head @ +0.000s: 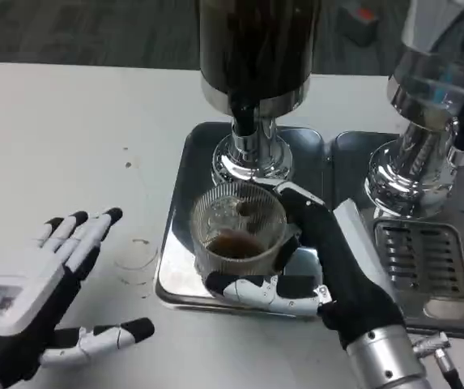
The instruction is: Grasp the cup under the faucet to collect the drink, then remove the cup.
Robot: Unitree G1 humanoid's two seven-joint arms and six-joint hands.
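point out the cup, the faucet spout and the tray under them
cup (238, 231): head view, on its clear ribbed wall above the dark drink
faucet spout (244, 121): head view, on the black nozzle over the cup
tray (185, 170): head view, on its bare left rim

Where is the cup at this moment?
In the head view the clear cup is held at picture centre above the metal tray, below the dark dispenser's faucet, with the right hand wrapped around it; brown drink sits in its bottom.

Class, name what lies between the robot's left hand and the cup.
In the head view: bare white table with a faint ring mark, then the metal tray's rim.
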